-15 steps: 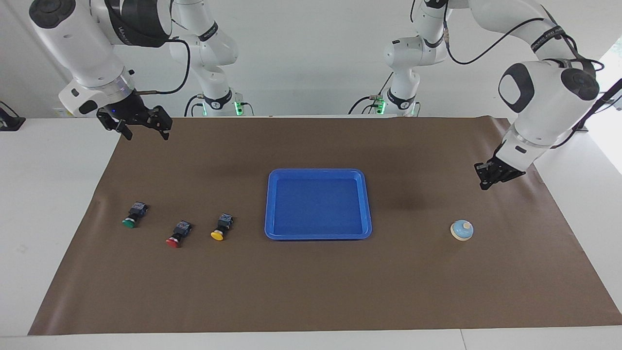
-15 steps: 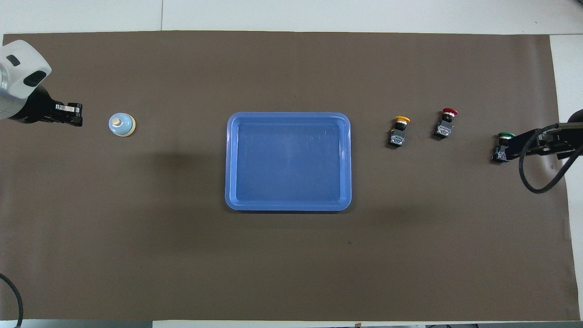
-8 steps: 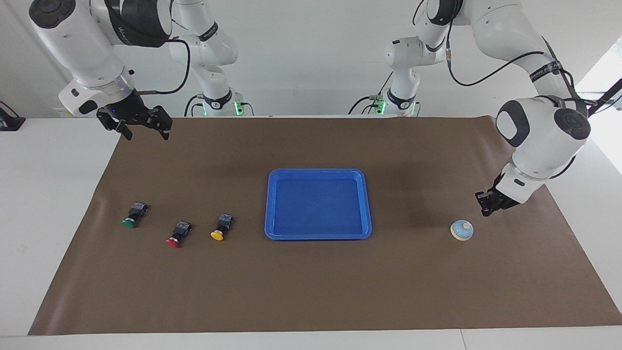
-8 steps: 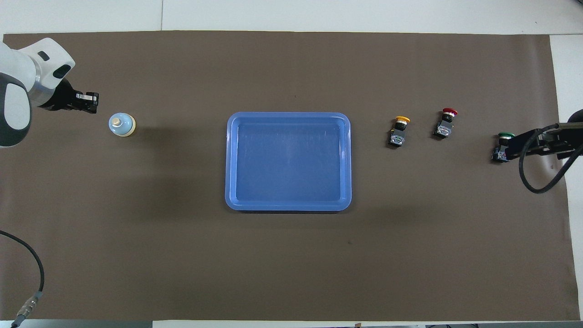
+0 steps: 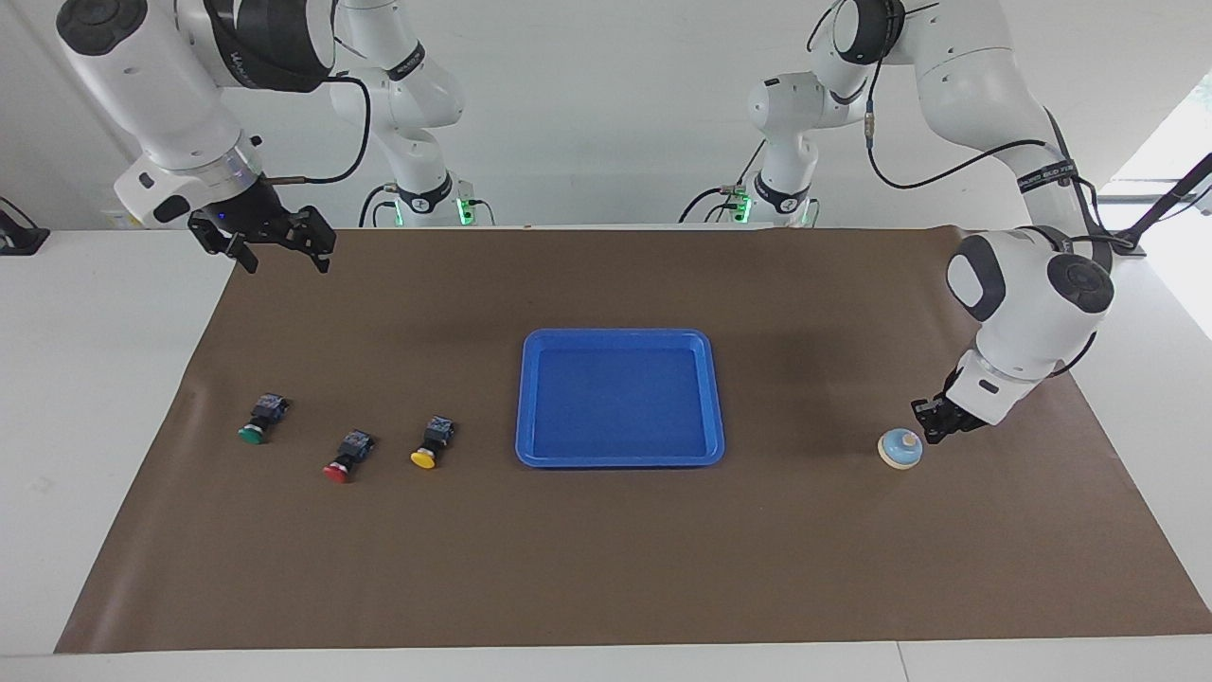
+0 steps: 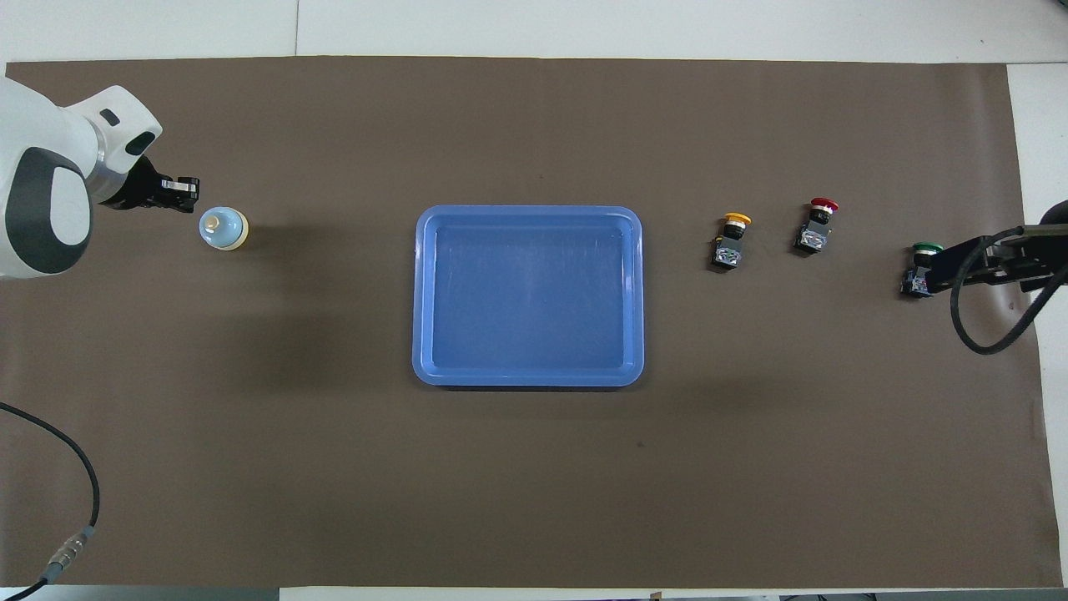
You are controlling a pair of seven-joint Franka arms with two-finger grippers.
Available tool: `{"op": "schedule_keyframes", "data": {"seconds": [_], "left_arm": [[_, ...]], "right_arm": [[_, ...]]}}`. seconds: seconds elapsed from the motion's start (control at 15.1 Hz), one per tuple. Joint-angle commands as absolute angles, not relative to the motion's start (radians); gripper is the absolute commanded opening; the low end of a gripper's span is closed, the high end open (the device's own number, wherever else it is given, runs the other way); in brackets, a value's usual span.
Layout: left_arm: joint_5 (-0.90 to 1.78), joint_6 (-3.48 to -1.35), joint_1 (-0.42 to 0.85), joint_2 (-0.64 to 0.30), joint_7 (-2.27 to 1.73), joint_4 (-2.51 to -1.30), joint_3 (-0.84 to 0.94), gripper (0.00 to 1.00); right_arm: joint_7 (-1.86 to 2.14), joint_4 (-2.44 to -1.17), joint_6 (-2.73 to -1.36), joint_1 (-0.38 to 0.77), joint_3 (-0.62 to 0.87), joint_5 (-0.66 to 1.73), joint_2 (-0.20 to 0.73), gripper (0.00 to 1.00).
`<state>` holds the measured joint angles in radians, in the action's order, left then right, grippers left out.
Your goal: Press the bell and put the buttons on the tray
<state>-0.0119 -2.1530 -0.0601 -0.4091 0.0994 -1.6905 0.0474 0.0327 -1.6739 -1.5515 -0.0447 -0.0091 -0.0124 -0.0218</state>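
Jaws pressed together on the left gripper (image 5: 926, 424), empty, hanging low just beside the bell (image 5: 900, 449) and a touch above its cream knob, not quite touching. Jaws spread wide on the right gripper (image 5: 275, 248), empty, waiting in the air over the brown mat (image 5: 606, 568) at its own arm's end. Below those spread jaws and farther out along the table, green button (image 5: 258, 422), then red button (image 5: 345, 457), then yellow button (image 5: 433, 443) in a loose row on their sides, stepping toward the blue tray (image 5: 620, 459). Tray bare, midway between both grippers.
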Motion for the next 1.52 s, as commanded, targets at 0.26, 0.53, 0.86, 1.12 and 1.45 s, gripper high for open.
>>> {"op": "schedule_keyframes", "data": {"seconds": [0.26, 0.53, 0.86, 1.12, 1.45], "left_arm": [[-0.032, -2.347, -0.055, -0.388, 0.066, -1.860, 0.048, 0.00], [-0.032, -2.358, -0.057, -0.390, 0.069, -1.865, 0.046, 0.00], [-0.032, -2.134, -0.066, -0.264, 0.071, -1.825, 0.048, 0.00], [-0.031, -1.978, -0.058, -0.114, 0.063, -1.824, 0.051, 0.30], [-0.021, -1.806, -0.055, 0.066, 0.064, -1.821, 0.051, 0.94]], "right_arm": [[0.054, -1.692, -1.546, -0.063, 0.006, -0.018, -0.040, 1.00], [0.054, -1.692, -1.546, -0.063, 0.005, -0.018, -0.041, 1.00], [0.054, -1.692, -1.546, -0.063, 0.006, -0.018, -0.041, 1.00], [0.055, -1.692, -1.546, -0.063, 0.006, -0.018, -0.041, 1.00], [0.054, -1.692, -1.546, -0.063, 0.006, -0.018, -0.041, 1.00]]}}
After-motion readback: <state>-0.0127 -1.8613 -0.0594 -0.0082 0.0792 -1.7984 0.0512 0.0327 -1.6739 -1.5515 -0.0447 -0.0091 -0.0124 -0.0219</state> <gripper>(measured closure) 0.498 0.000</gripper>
